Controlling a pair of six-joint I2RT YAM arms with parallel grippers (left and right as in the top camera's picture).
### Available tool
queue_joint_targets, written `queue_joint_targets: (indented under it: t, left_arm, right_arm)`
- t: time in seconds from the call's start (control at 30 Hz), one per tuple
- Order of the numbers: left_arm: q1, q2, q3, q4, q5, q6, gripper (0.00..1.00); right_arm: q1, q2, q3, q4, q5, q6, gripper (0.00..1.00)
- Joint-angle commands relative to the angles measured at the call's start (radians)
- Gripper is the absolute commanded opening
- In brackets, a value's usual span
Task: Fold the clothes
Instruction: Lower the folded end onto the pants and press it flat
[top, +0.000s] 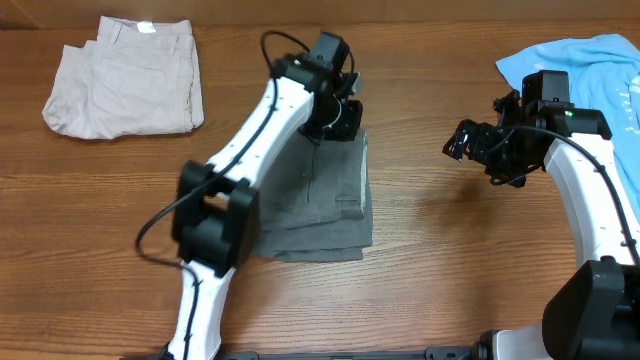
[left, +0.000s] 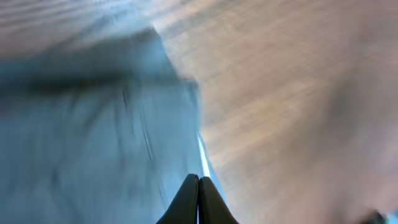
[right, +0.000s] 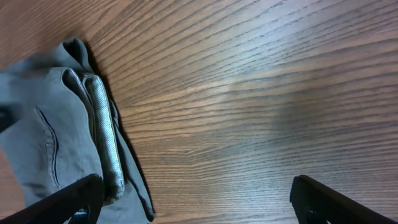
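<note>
The medium-grey shorts (top: 320, 200) lie folded in a stack at the table's middle. They also show in the left wrist view (left: 93, 143), blurred, and in the right wrist view (right: 43, 137) with a pale inner waistband edge. My left gripper (top: 338, 118) is at the stack's far edge; its fingers (left: 199, 182) are shut with no cloth seen between the tips. My right gripper (top: 462, 142) hovers over bare wood to the right of the stack, open and empty (right: 196, 196). No black garment is in view.
Folded beige khaki shorts (top: 125, 78) lie at the far left corner. A light-blue T-shirt (top: 590, 60) lies crumpled at the far right, behind the right arm. The wooden table (top: 450, 260) shows bare between the stack and the right arm.
</note>
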Motion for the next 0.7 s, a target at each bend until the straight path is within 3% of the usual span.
queue_joint_targets:
  t: [0.0,0.13,0.27,0.4,0.67]
  left_arm:
    - [-0.005,-0.122,0.035,-0.111,-0.038,0.026,0.04]
    - [-0.005,-0.127,0.029,-0.272,-0.058,0.032,0.04]
    - [-0.023,-0.120,-0.031,-0.330,-0.084,0.067,0.04]
    - [-0.045,-0.120,-0.150,-0.291,-0.083,0.068,0.04]
    - [-0.060,-0.120,-0.392,-0.067,-0.063,0.046,0.04]
  right_arm:
    - [-0.003,-0.004,0.001,0.004,0.003,-0.001,1.00]
    - [-0.003,-0.004,0.001,0.004,0.003,-0.001,1.00]
    - [-0.003,-0.004,0.002,0.004,0.003,-0.001,1.00]
    - [-0.003,-0.004,0.002,0.004,0.003,-0.001,1.00]
    - [-0.003,-0.004,0.001,0.004,0.003,-0.001,1.00]
